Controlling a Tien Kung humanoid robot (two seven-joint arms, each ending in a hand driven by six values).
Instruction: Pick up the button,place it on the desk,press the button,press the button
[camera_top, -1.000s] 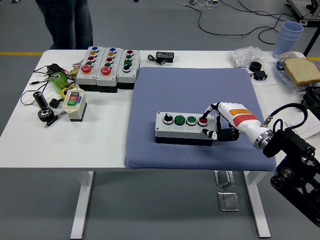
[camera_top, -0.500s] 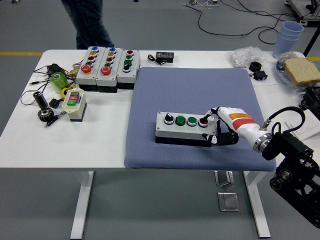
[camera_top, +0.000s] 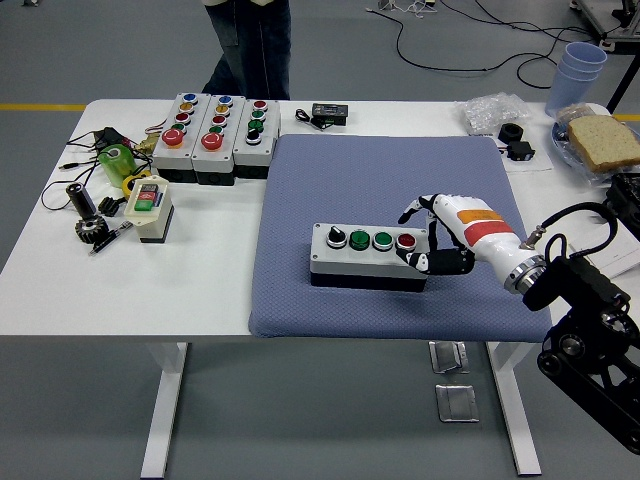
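A grey button box (camera_top: 368, 255) lies on the blue mat (camera_top: 390, 190), carrying a black knob, two green buttons and a red button (camera_top: 406, 241) at its right end. My right hand (camera_top: 432, 235) hovers at the box's right end, raised a little with fingers spread and one fingertip near the red button. It holds nothing. The left arm is out of sight.
Three more button boxes (camera_top: 215, 135) stand at the back left, beside a small cream box (camera_top: 148, 208), a green item, cables and a gear. A black device (camera_top: 328, 114), plastic bag, blue cups (camera_top: 579, 70) and bread (camera_top: 603, 140) sit at the back right. A person (camera_top: 250, 45) stands behind the table.
My right hand has lifted off the red button. The person behind the table has walked to the right.
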